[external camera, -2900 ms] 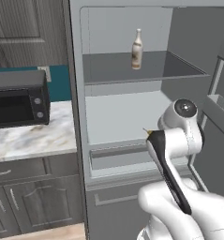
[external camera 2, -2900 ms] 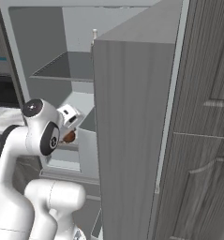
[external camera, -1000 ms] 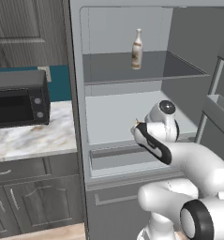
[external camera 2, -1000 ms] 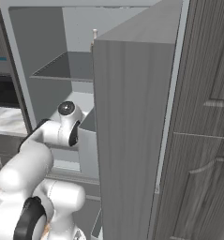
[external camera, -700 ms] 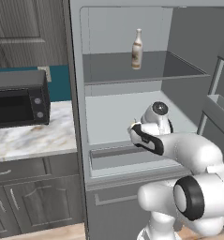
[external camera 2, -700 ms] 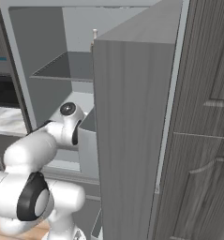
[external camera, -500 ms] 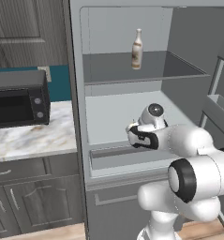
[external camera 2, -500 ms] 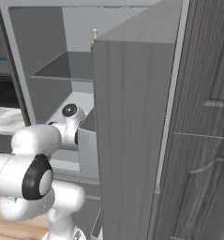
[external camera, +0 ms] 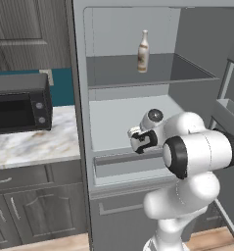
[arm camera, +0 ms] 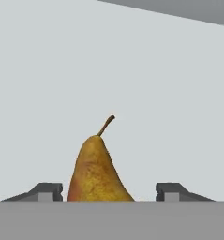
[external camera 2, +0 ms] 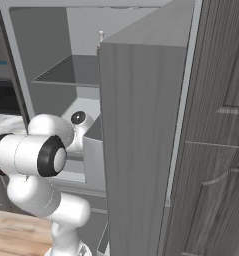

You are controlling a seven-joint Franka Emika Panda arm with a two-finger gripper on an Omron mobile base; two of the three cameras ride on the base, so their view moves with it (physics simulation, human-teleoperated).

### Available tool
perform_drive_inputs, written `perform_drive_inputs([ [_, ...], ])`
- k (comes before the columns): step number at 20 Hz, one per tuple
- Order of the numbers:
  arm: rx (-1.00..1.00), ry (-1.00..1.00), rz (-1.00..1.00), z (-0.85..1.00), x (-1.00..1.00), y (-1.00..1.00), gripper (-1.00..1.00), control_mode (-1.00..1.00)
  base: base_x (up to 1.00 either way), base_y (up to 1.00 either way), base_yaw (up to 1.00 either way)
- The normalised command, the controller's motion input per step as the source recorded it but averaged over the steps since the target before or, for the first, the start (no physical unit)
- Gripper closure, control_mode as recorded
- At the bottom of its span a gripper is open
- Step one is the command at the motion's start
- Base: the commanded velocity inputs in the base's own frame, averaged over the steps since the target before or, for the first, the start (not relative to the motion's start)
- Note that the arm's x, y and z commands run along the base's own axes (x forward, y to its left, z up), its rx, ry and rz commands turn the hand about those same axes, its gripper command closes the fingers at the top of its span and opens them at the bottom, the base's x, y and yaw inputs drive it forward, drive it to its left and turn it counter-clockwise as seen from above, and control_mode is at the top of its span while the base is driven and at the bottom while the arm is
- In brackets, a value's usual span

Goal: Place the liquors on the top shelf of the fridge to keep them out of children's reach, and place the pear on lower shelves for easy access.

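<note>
The fridge [external camera: 79, 73] stands open. One liquor bottle [external camera: 143, 51], pale with a brownish label, stands upright on the dark top shelf [external camera: 187, 73]; its neck [external camera 2: 101, 35] peeks past the door edge. My gripper [external camera: 134, 139] reaches in low over the pale lower shelf [external camera: 113, 117]. In the hand view the brown-orange pear [arm camera: 97, 168] lies on its side, stem pointing away, between the fingertips [arm camera: 50, 191]. The gripper [arm camera: 111, 192] is open, with a gap on each side of the fruit, narrower on the left.
A black microwave [external camera: 18, 105] sits on the marble counter [external camera: 35, 147] left of the fridge. The open fridge door [external camera 2: 141, 140] with its bins [external camera: 228, 112] stands close on the right. A drawer front [external camera: 128, 159] runs below the lower shelf.
The arm has stretched forward into the fridge and lowered over the lower shelf. The jaws have spread apart from the pear, which now lies free between them.
</note>
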Motion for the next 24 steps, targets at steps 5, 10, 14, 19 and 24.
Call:
perform_drive_inputs([
  [5, 0.0, 0.0, 0.0, 0.0, 0.02, 0.0, -1.0, -1.0, 0.0, 0.0, 0.0],
  [10, 0.0, 0.0, 0.0, 0.18, -0.31, 0.0, -1.0, -1.0, 0.0, 0.0, 0.0],
  [14, 0.0, 0.0, 0.0, 0.33, -0.73, 0.0, -1.0, -1.0, 0.0, 0.0, 0.0],
  [19, 0.0, -0.01, 0.0, 0.41, -0.8, -0.04, -1.0, -1.0, 0.0, 0.0, 0.0],
  [24, 0.0, 0.0, 0.0, 0.69, -0.86, -0.03, -1.0, -1.0, 0.0, 0.0, 0.0],
])
